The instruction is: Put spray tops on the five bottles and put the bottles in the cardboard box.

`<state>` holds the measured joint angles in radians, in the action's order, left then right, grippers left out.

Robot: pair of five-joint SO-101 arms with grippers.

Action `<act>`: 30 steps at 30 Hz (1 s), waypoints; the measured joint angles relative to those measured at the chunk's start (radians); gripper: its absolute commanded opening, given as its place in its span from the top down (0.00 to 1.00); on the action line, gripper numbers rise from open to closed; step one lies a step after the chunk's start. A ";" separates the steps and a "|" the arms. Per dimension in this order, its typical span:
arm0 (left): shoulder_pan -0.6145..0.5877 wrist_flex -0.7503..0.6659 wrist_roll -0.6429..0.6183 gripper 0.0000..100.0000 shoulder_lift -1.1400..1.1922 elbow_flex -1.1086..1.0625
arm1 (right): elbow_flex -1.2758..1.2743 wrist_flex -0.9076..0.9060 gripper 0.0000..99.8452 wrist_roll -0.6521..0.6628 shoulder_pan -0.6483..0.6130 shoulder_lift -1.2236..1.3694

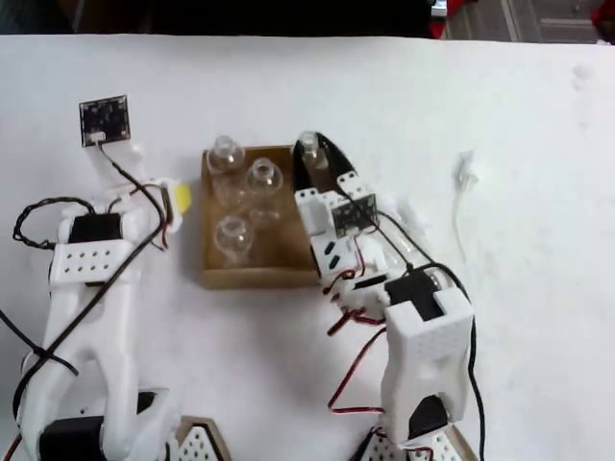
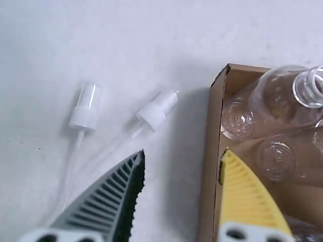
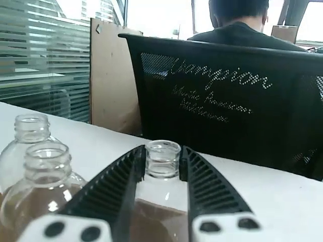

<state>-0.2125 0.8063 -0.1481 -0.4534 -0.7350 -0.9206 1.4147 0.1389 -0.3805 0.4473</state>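
Note:
The cardboard box point(image 1: 252, 277) lies mid-table with three clear, uncapped bottles standing in it: point(image 1: 226, 154), point(image 1: 263, 177), point(image 1: 233, 236). My right gripper point(image 1: 311, 161) is shut on the neck of another uncapped bottle point(image 3: 162, 158) at the box's far right corner point(image 1: 308, 144); I cannot tell if it is inside the wall. My left gripper point(image 2: 181, 164) hangs open over the box's left wall point(image 2: 211, 151), with its yellow finger point(image 1: 181, 198) at the box side. Two white spray tops point(image 2: 85, 107) point(image 2: 157, 109) lie on the table just beyond its grey finger point(image 2: 113, 194).
Another spray top point(image 1: 465, 173) with a thin tube lies on the white table to the right of the right arm. A black mesh chair point(image 3: 227, 101) stands past the table's far edge. Cables point(image 1: 351, 370) trail beside both arms.

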 measured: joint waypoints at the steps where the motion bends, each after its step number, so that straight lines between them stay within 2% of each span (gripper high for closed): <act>1: 0.000 0.000 0.000 0.77 0.000 0.000 | 0.000 0.005 0.97 0.000 0.000 0.000; 22: 0.000 0.000 0.000 0.77 0.000 0.000 | 0.000 0.005 0.96 0.006 -0.002 0.002; 27: 0.000 0.000 0.000 0.77 0.000 0.000 | 0.000 0.005 0.86 0.006 -0.002 0.002; 30: 0.000 0.000 0.000 0.77 0.000 0.000 | 0.000 0.005 0.85 0.006 -0.002 0.005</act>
<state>-0.2125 0.8063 -0.1481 -0.4534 -0.7350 -0.9206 1.4193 0.1450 -0.3821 0.4519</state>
